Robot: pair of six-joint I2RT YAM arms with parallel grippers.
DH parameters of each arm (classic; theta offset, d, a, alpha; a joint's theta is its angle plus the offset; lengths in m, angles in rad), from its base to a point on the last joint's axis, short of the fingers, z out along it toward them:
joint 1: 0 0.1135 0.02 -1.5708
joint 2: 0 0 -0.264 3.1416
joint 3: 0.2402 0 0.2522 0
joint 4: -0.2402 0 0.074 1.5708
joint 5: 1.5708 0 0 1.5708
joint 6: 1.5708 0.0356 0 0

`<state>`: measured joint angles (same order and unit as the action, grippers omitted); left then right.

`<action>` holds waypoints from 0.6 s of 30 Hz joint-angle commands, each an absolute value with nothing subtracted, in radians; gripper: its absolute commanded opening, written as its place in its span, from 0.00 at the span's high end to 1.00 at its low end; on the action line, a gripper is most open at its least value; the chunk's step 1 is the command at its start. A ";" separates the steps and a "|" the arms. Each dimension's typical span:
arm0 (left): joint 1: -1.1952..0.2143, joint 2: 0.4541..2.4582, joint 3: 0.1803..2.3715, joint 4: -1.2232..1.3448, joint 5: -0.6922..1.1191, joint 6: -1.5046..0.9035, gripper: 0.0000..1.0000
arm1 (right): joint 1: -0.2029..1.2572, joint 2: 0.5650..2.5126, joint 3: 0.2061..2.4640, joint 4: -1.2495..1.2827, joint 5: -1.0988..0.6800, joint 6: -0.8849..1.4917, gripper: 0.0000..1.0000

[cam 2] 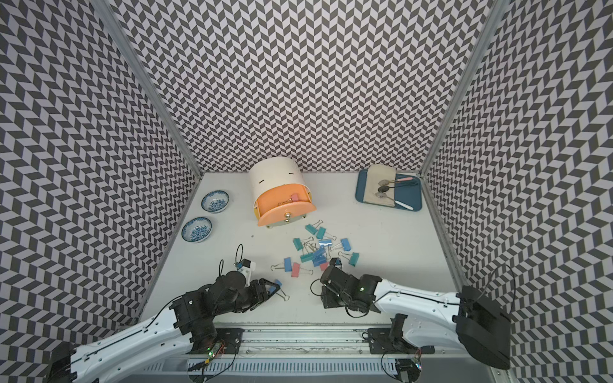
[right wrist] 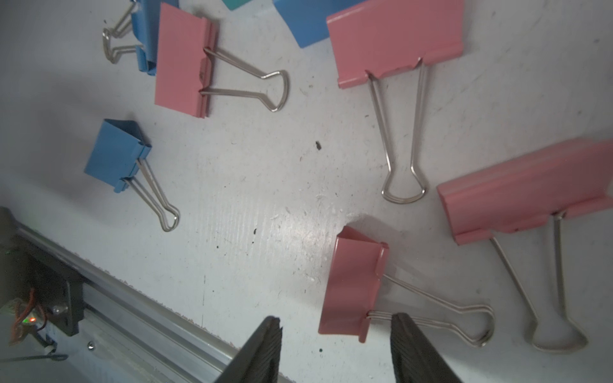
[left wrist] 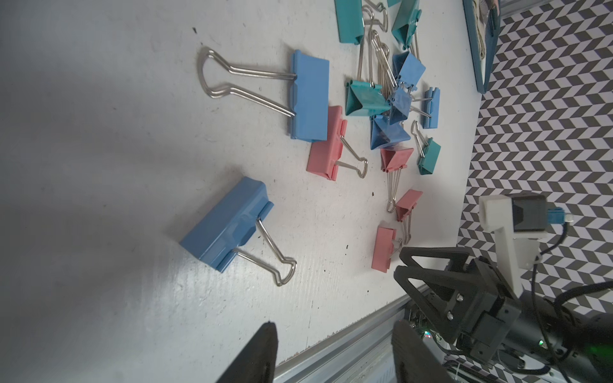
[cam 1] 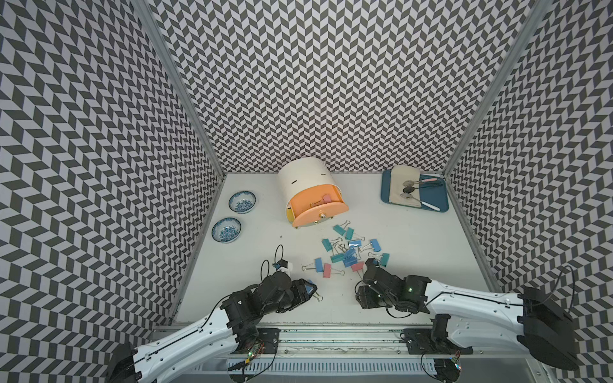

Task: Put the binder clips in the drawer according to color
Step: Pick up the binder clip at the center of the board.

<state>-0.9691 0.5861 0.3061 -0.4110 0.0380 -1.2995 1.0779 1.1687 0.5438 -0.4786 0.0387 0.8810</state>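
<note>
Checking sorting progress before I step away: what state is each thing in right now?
Top orange drawer: pulled open, holding a stored pink clip.
Loose binder clips: lying unsorted on the table.
Left end effector: open, empty, above a blue clip.
Right end effector: open, poised over a loose pink clip.
Bowls: upright, empty.

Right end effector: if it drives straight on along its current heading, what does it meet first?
Most likely the pink binder clip lying on the table just ahead of the open right end effector, roughly centred between its fingers. How far off is unclear.
</note>
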 commanded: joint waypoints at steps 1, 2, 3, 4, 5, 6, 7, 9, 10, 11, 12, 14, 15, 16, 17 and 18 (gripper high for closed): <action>-0.977 0.598 0.340 -0.381 -0.002 -1.302 0.41 | 1.084 1.194 0.581 -0.454 0.082 0.884 0.43; -0.979 0.602 0.343 -0.380 -0.004 -1.301 0.41 | 1.082 1.201 0.586 -0.453 0.083 0.881 0.43; -0.980 0.604 0.345 -0.379 -0.006 -1.301 0.41 | 1.084 1.206 0.589 -0.453 0.087 0.879 0.43; -0.980 0.606 0.348 -0.379 -0.006 -1.302 0.41 | 1.082 1.212 0.591 -0.453 0.089 0.878 0.43; -0.980 0.607 0.350 -0.379 -0.008 -1.299 0.40 | 1.082 1.216 0.592 -0.453 0.090 0.875 0.43; -0.979 0.607 0.351 -0.379 -0.008 -1.299 0.40 | 1.082 1.220 0.594 -0.452 0.090 0.873 0.44; -0.980 0.606 0.353 -0.380 -0.010 -1.299 0.40 | 1.082 1.225 0.596 -0.452 0.090 0.873 0.45; -0.980 0.603 0.355 -0.384 -0.012 -1.299 0.40 | 1.082 1.231 0.595 -0.448 0.089 0.872 0.46; -0.980 0.601 0.356 -0.386 -0.014 -1.299 0.41 | 1.081 1.232 0.595 -0.448 0.086 0.872 0.47; -0.981 0.599 0.355 -0.387 -0.014 -1.299 0.40 | 1.083 1.235 0.594 -0.446 0.087 0.873 0.47; -0.980 0.597 0.355 -0.388 -0.015 -1.299 0.40 | 1.082 1.238 0.594 -0.446 0.089 0.873 0.48; -0.980 0.594 0.354 -0.391 -0.015 -1.301 0.40 | 1.082 1.246 0.592 -0.442 0.091 0.874 0.48; -0.980 0.591 0.354 -0.392 -0.015 -1.300 0.40 | 1.082 1.249 0.592 -0.440 0.091 0.874 0.48; -0.980 0.591 0.356 -0.394 -0.016 -1.299 0.40 | 1.082 1.253 0.592 -0.438 0.092 0.874 0.49; -0.980 0.589 0.355 -0.397 -0.016 -1.300 0.40 | 1.081 1.257 0.591 -0.437 0.091 0.874 0.49; -0.981 0.586 0.354 -0.399 -0.016 -1.301 0.40 | 1.083 1.261 0.592 -0.436 0.091 0.873 0.49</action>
<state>-0.9752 0.5980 0.3279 -0.4004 0.0002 -1.3033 1.0779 1.2472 0.5713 -0.4675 0.0715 0.8799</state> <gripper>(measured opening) 0.596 0.509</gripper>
